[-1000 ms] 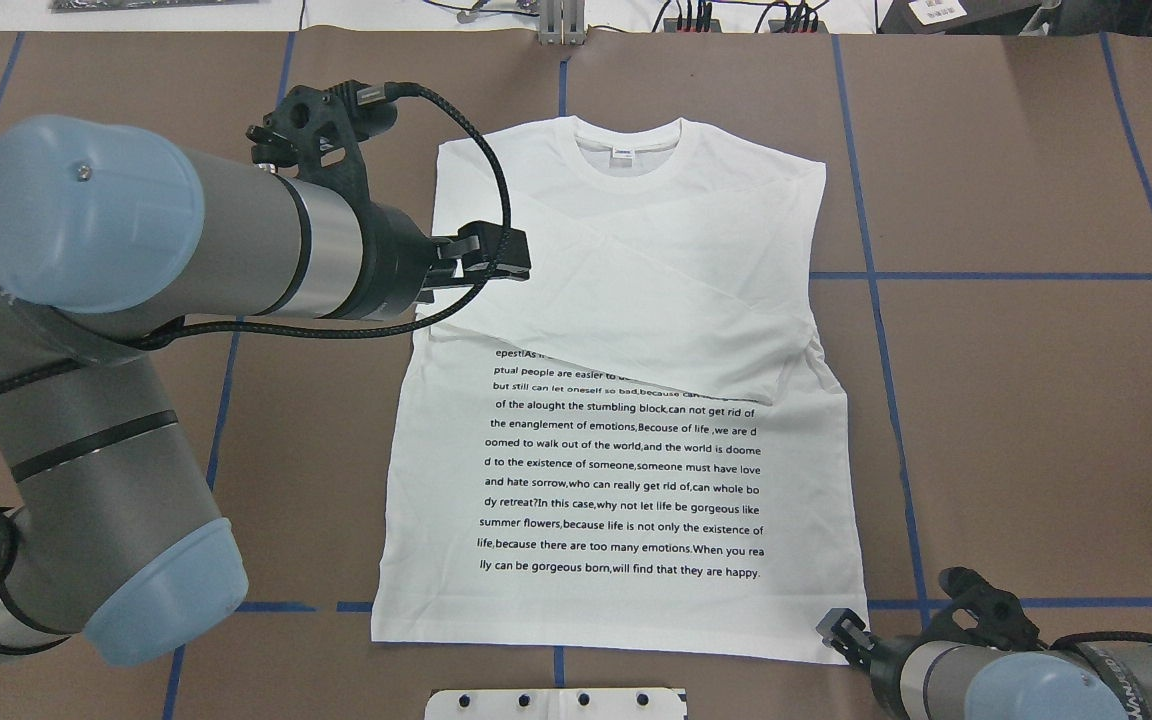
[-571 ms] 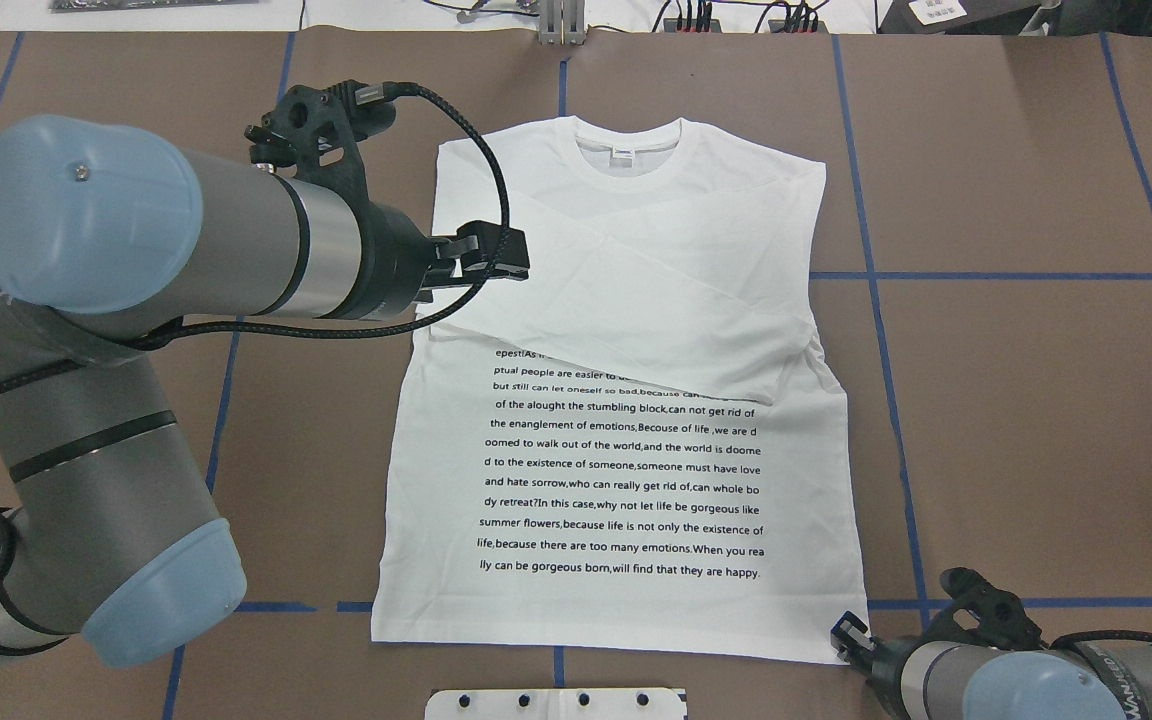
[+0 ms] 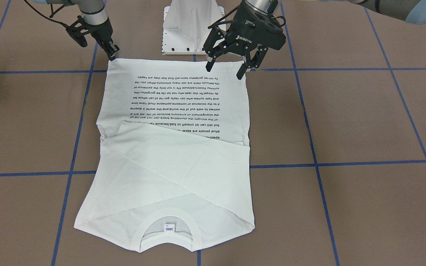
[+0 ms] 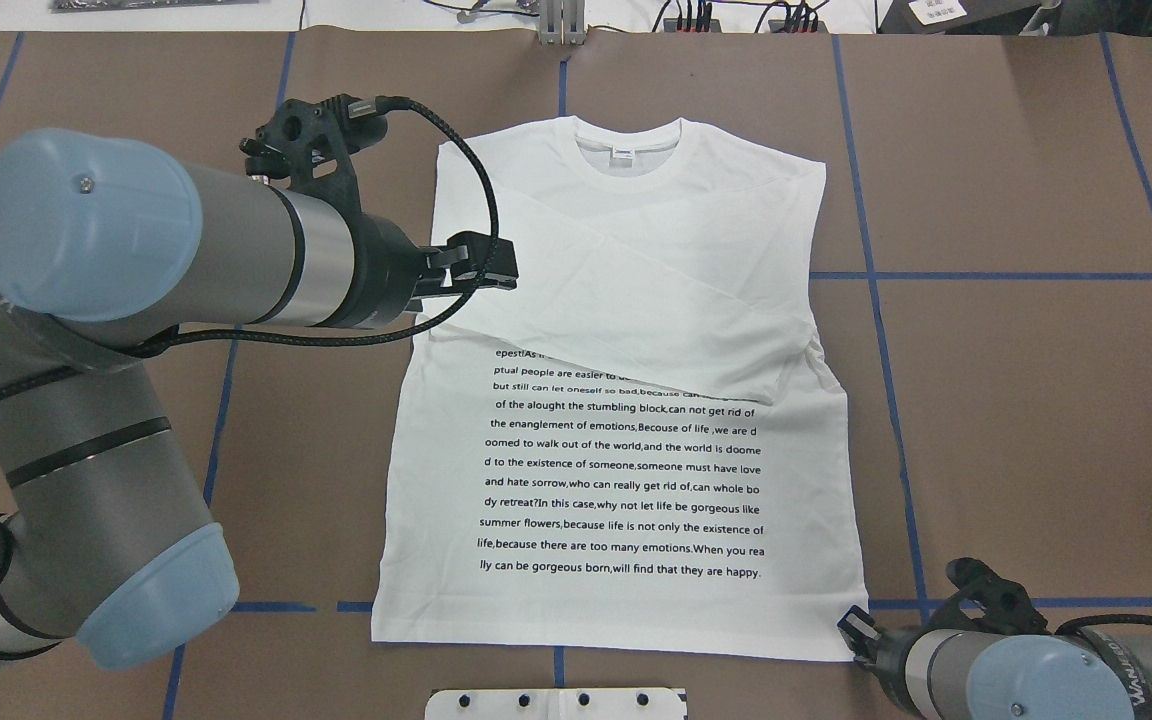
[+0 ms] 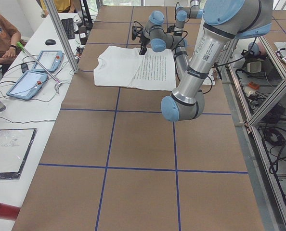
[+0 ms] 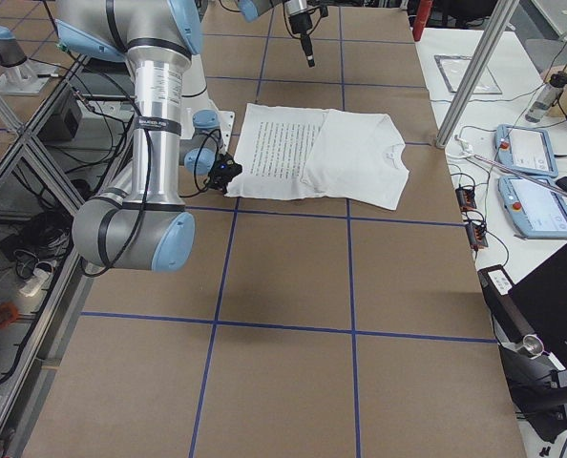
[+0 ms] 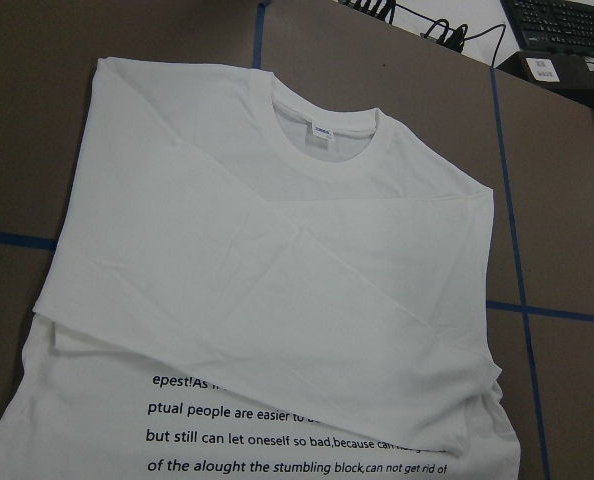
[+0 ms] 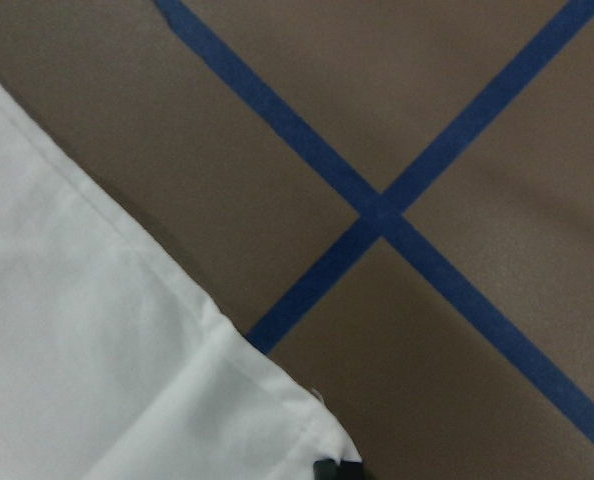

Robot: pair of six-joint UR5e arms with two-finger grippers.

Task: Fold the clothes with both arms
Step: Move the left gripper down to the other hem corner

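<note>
The white long-sleeved shirt (image 4: 626, 300) lies flat on the brown table, print side up, collar at the far side. Both sleeves are folded across the chest and cover the top lines of the black text block (image 4: 621, 470). The neck label (image 3: 169, 228) shows inside the collar. My left gripper (image 4: 506, 265) hangs open and empty above the shirt's left side; its wrist view looks down on the folded sleeves (image 7: 277, 280). My right gripper (image 3: 112, 56) is low at the hem's right corner. One fingertip (image 8: 335, 467) touches the corner of the shirt (image 8: 97, 380). It is shut.
The white pedestal base (image 3: 192, 26) stands just in front of the hem. Blue tape lines (image 4: 876, 300) grid the table. Cables and plugs (image 4: 696, 15) lie along the far edge. An operators' desk with tablets (image 5: 37, 72) and a metal post (image 5: 61, 33) borders that side.
My left gripper has drawn back a little toward the shirt's left edge. My right gripper has shifted slightly right along the hem toward the corner. The shirt has not moved.
</note>
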